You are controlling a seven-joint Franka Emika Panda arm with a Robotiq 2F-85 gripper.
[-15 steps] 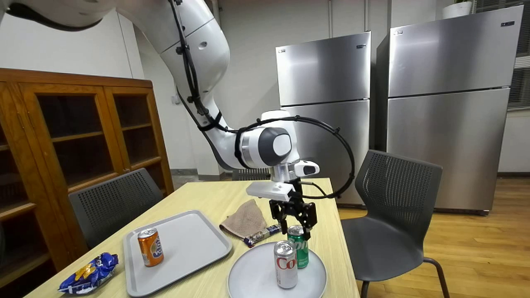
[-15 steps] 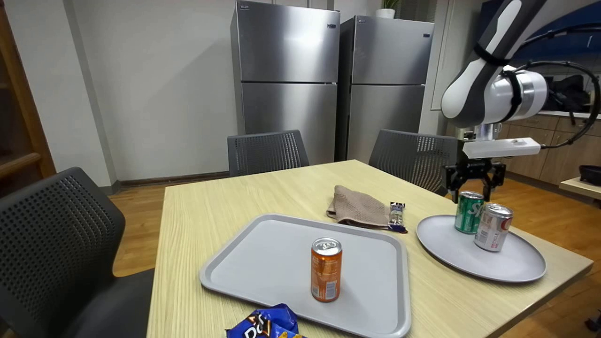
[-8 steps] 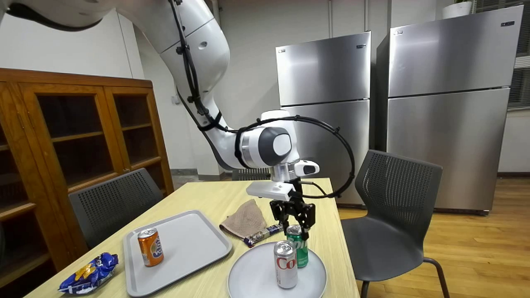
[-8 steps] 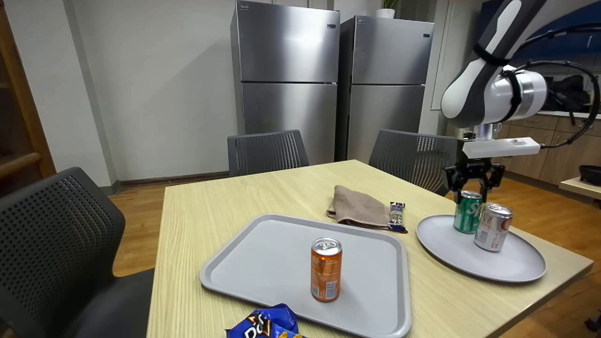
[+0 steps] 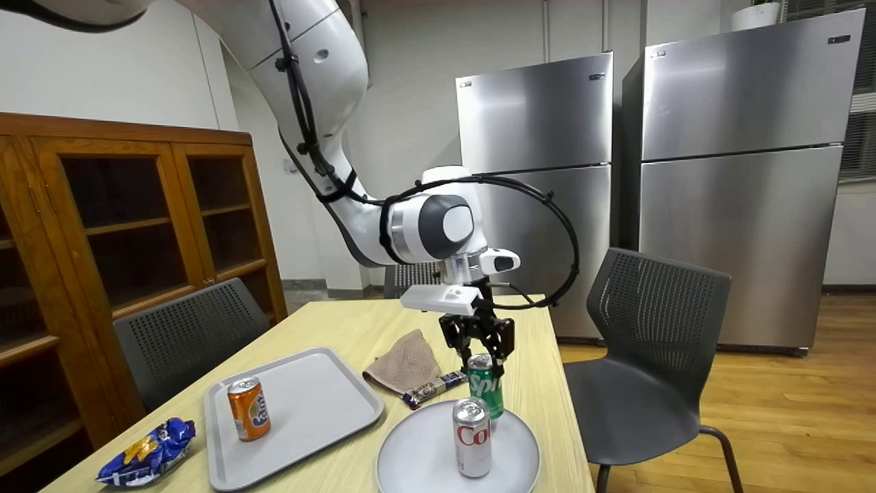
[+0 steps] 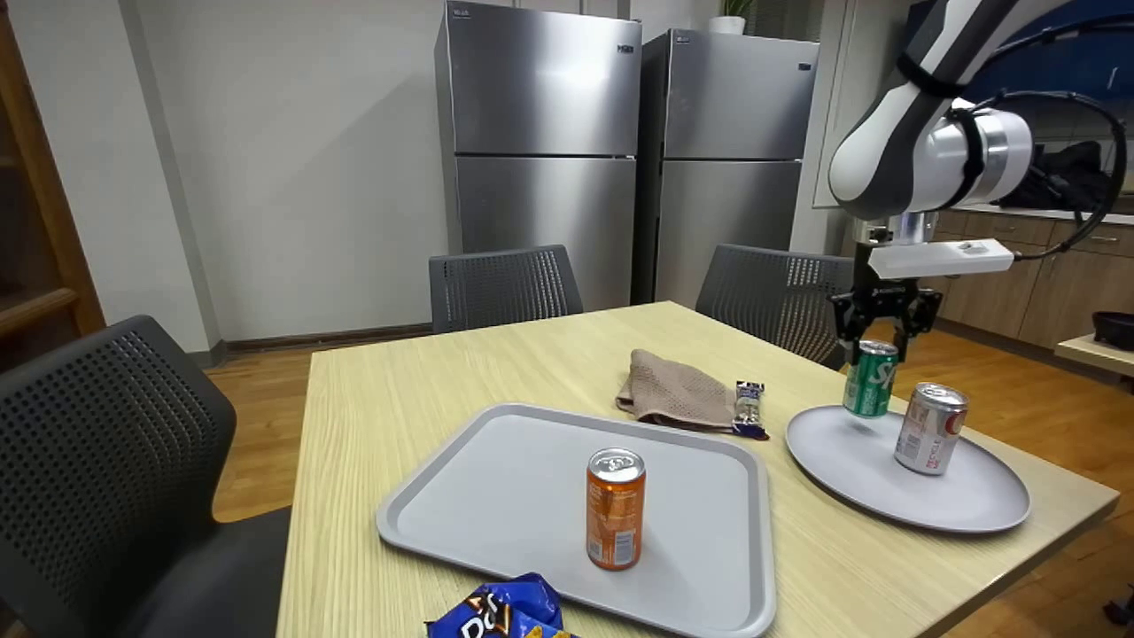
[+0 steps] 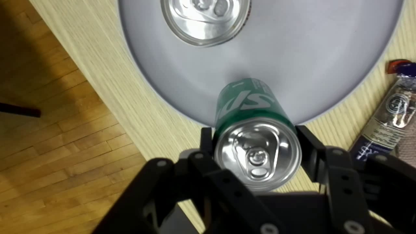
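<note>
Green Sprite can (image 6: 869, 387) upright between your jaws, pinched by them near its top, round gray plate (image 6: 859, 465) just below.

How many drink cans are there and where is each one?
3. The green can is held by the gripper above the round plate; the silver can stands on that plate; the orange can stands on the rectangular tray. All show in both exterior views.

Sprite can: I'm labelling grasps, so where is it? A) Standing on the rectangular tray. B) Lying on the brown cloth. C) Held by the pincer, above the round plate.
C: the pincer grips the Sprite can from both sides, and its base hangs clear of the round plate in both exterior views.
</note>
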